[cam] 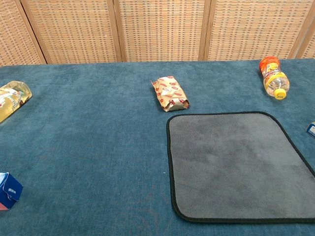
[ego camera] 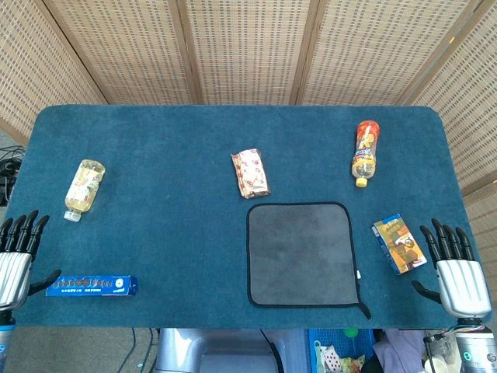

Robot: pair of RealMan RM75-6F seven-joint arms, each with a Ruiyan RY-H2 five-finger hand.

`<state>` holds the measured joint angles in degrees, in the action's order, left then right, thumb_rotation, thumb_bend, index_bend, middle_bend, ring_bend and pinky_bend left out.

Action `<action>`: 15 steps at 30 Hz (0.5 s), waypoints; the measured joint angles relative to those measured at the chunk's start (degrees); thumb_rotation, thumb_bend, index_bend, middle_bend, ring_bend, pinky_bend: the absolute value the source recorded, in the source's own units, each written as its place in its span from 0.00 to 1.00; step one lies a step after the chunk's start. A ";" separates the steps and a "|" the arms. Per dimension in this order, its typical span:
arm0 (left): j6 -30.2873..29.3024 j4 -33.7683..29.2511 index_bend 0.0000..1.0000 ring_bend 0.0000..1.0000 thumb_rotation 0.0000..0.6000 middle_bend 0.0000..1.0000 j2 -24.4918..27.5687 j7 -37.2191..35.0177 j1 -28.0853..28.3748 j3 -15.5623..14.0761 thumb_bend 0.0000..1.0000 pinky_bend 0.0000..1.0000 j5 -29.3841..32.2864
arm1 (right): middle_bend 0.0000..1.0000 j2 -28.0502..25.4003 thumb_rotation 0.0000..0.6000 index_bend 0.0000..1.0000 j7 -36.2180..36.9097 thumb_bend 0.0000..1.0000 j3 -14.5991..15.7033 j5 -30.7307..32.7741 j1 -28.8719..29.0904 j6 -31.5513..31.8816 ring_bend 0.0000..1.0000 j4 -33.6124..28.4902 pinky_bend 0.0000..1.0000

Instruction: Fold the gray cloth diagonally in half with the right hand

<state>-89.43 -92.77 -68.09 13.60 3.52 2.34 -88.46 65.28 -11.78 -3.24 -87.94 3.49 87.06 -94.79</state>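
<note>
Flat and unfolded, the gray cloth lies on the blue bench, toward the near edge and right of centre; it has a dark trim all round, and a small dark tag sticks out at its near right corner. In the chest view the same cloth fills the lower right, all four sides lying smooth on the bench.

Just beyond its far left corner sits a wrapped snack packet, close to the cloth but not on it. To the cloth's right, a small orange and blue box lies apart from it, and further back on that side an orange bottle lies on its side, cap toward the near edge.

The right hand hovers over the bench's near right corner, just beside the box without touching it; its fingers are straight and spread, holding nothing. The left hand is at the near left corner, likewise spread and empty. Beside it lies a long blue packet, and further back a pale yellow bottle lies on its side.
</note>
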 measured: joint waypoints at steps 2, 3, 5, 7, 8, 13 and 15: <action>-0.03 -0.06 0.00 0.00 1.00 0.00 -0.07 0.22 0.01 -0.03 0.16 0.00 -0.08 | 0.00 -0.01 1.00 0.00 0.00 0.00 0.03 -0.03 -0.01 -0.01 0.00 0.07 0.00; 0.01 -0.05 0.00 0.00 1.00 0.00 -0.10 0.27 0.03 -0.04 0.16 0.00 -0.06 | 0.00 -0.01 1.00 0.00 0.01 0.00 0.04 0.00 -0.01 -0.05 0.00 0.09 0.00; 0.11 0.00 0.00 0.00 1.00 0.00 -0.16 0.36 0.05 -0.03 0.16 0.00 0.05 | 0.00 0.00 1.00 0.00 0.01 0.00 0.05 0.14 0.02 -0.23 0.00 0.18 0.00; 0.18 0.05 0.00 0.00 1.00 0.00 -0.21 0.39 0.07 -0.04 0.16 0.00 0.07 | 0.00 0.00 1.00 0.00 0.01 0.00 0.03 0.21 0.03 -0.26 0.00 0.19 0.00; 0.15 0.07 0.00 0.00 1.00 0.00 -0.22 0.40 0.06 -0.04 0.16 0.00 0.06 | 0.00 -0.01 1.00 0.00 0.05 0.00 0.02 0.16 0.03 -0.21 0.00 0.14 0.00; 0.01 -0.05 0.00 0.00 1.00 0.00 -0.18 0.25 0.05 -0.09 0.16 0.00 -0.16 | 0.00 -0.22 1.00 0.00 0.37 0.00 0.02 -0.18 -0.20 0.43 0.00 -0.33 0.00; -0.04 -0.10 0.00 0.00 1.00 0.00 -0.12 0.08 0.06 -0.01 0.16 0.00 -0.15 | 0.00 -0.38 1.00 0.00 0.37 0.00 0.04 -0.40 -0.31 0.72 0.00 -0.60 0.00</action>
<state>-89.46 -92.87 -68.22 13.68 3.59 2.33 -88.60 64.91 -11.41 -3.20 -88.34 3.18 87.78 -95.38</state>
